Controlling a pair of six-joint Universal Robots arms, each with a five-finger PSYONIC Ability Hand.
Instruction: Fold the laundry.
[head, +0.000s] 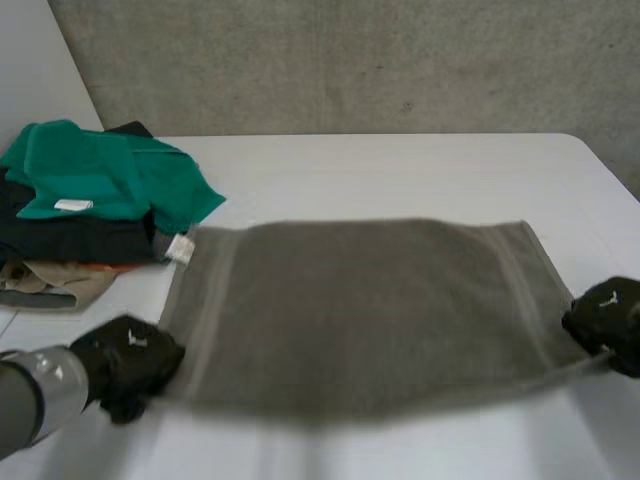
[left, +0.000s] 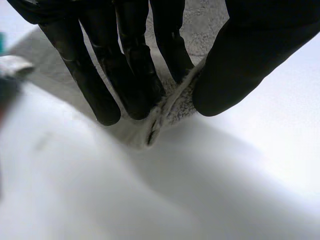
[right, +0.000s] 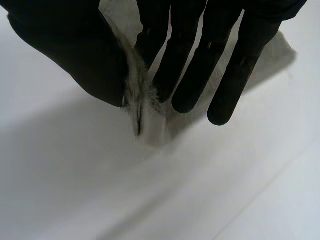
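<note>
One white tabletop (head: 400, 170) carries everything. On it, one grey towel (head: 360, 310) lies spread out with its long side running across in front of the robot, taking up the near middle. One pile of waiting laundry (head: 90, 215) sits at the far left, just beside the towel's far-left corner. A green cloth (head: 100, 170) lies on top, a dark garment beneath it, and beige and orange bits show at the bottom, so at least four pieces.

Two robot hands are at work, each holding a near corner of the towel. The left robot hand (head: 130, 365) pinches the near-left corner between its thumb (left: 240, 65) and straight fingers (left: 135, 75). The right robot hand (head: 608, 320) pinches the near-right corner in the same way.

Two small white labels show, one on the towel's far-left corner (head: 180, 248) and one on the green cloth (head: 73, 205).

The step in hand looks like the first fold. With both near corners gripped, the next move probably calls for lifting them together and carrying them level to the far edge, with the hands spaced so the towel doesn't sag or skew.
</note>
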